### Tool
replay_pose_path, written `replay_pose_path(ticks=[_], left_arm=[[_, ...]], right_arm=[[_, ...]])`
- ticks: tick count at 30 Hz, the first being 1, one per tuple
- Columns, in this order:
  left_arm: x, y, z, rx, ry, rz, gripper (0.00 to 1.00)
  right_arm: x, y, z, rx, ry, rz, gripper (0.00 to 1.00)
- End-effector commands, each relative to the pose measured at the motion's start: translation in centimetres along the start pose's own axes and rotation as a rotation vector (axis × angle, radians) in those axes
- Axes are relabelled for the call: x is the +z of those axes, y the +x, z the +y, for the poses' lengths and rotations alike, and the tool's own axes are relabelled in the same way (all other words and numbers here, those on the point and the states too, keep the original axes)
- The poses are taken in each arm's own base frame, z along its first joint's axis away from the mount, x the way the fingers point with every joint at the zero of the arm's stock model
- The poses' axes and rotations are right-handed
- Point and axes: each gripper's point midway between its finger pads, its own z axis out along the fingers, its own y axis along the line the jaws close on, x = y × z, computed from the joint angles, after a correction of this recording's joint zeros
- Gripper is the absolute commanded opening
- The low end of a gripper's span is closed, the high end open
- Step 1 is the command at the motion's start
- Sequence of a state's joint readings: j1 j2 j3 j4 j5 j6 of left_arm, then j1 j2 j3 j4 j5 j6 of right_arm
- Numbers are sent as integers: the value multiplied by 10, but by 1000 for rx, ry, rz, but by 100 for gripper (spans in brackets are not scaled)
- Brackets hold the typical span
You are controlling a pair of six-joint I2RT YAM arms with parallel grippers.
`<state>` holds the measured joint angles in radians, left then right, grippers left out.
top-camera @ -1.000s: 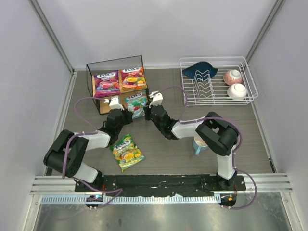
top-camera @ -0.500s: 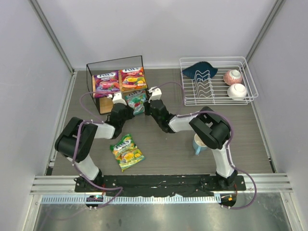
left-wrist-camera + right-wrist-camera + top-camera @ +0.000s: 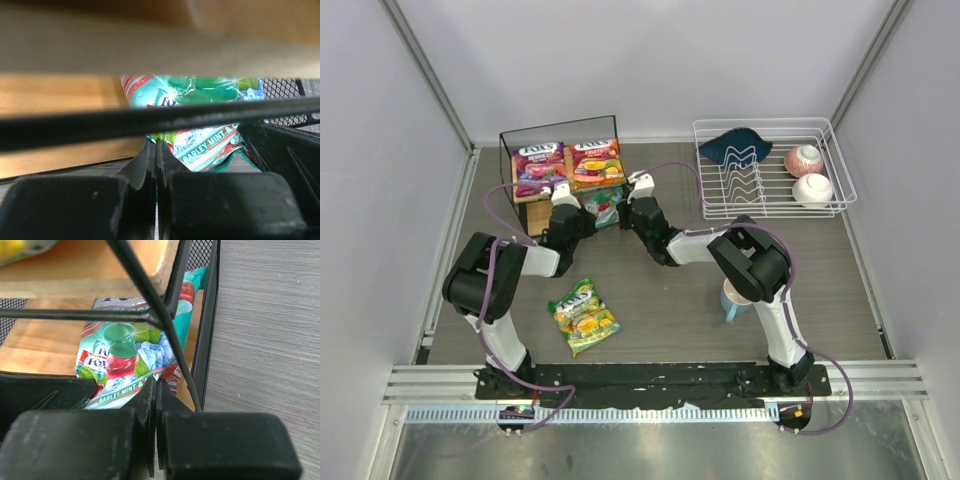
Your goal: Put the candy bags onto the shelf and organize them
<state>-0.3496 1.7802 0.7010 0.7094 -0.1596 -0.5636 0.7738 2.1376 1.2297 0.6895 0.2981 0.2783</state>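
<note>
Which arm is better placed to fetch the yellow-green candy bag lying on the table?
Left, probably. The yellow-green bag lies left of centre, near the left arm; the right arm would have to reach across. Both the left gripper and right gripper are shut at the shelf, by the teal bag.

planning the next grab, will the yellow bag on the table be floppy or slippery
Probably floppy: the yellow bag looks like a thin crinkled film packet, so it may sag from a pinch. Its glossy surface suggests it could slip.
</note>
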Motion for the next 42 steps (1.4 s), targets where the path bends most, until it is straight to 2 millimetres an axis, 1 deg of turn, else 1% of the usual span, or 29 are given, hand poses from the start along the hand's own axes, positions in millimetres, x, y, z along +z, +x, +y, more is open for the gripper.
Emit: replay_pose_path(ticks=[1, 5, 10, 12, 13, 14, 16, 17, 18, 20, 21, 22, 23, 24, 26, 27, 30, 31, 34, 35, 36, 37, 38, 39, 41, 42], left_arm=[[11, -31, -14, -16, 53, -95, 0], [15, -34, -16, -22, 55, -97, 0], [18, -32, -14, -34, 45, -85, 0], [19, -32, -13, -36, 43, -83, 6], [19, -31, -13, -37, 42, -80, 9], [18, -32, -13, -38, 41, -80, 15], [16, -29, -12, -44, 38, -70, 25], [15, -29, -11, -47, 33, -69, 33], [13, -27, -9, -51, 29, -65, 38], [10, -25, -8, -60, 27, -60, 46], [9, -27, -10, -63, 32, -65, 48], [6, -22, -8, -63, 31, -55, 50], [5, -22, -8, -71, 35, -54, 54], [2, -23, -11, -76, 43, -56, 57], [-2, -22, -11, -86, 53, -54, 61], [-6, -26, -13, -90, 62, -62, 62], [-14, -25, -13, -99, 69, -58, 64], [-18, -30, -16, -102, 76, -70, 64], [-28, -25, -12, -106, 69, -55, 65], [-32, -29, -14, -108, 76, -64, 66], [-36, -25, -11, -108, 73, -56, 66], [-38, -24, -11, -110, 72, -54, 66], [-41, -27, -12, -112, 78, -61, 66], [-45, -23, -9, -111, 72, -51, 66], [-49, -22, -9, -115, 76, -46, 66], [-55, -20, -8, -112, 77, -41, 66]], right_arm=[[12, -40, 14, 32, -49, -105, 1], [17, -38, 12, 34, -46, -101, 1], [22, -35, 10, 36, -45, -91, 1], [23, -33, 8, 37, -41, -85, 2], [23, -32, 8, 44, -42, -82, 6], [23, -32, 6, 44, -41, -82, 13], [21, -32, 6, 49, -44, -81, 20], [20, -33, 6, 51, -45, -84, 26], [19, -29, 5, 50, -43, -77, 28], [17, -30, 5, 50, -44, -76, 34], [16, -28, 2, 49, -39, -70, 36], [14, -27, 3, 50, -42, -68, 37], [12, -33, 4, 53, -44, -81, 39], [9, -29, 2, 52, -43, -72, 40], [5, -34, 3, 54, -48, -78, 42], [2, -33, 2, 54, -48, -74, 43], [-6, -34, 1, 60, -53, -71, 44], [-9, -35, 1, 65, -53, -72, 45], [-21, -36, -1, 75, -53, -76, 46], [-24, -39, -2, 77, -52, -83, 46], [-28, -33, -6, 74, -49, -72, 47], [-33, -39, -5, 77, -54, -82, 47], [-35, -39, -5, 78, -57, -81, 48], [-38, -37, -6, 77, -58, -76, 48], [-45, -42, -2, 84, -77, -78, 49], [-49, -37, -4, 87, -76, -64, 50]])
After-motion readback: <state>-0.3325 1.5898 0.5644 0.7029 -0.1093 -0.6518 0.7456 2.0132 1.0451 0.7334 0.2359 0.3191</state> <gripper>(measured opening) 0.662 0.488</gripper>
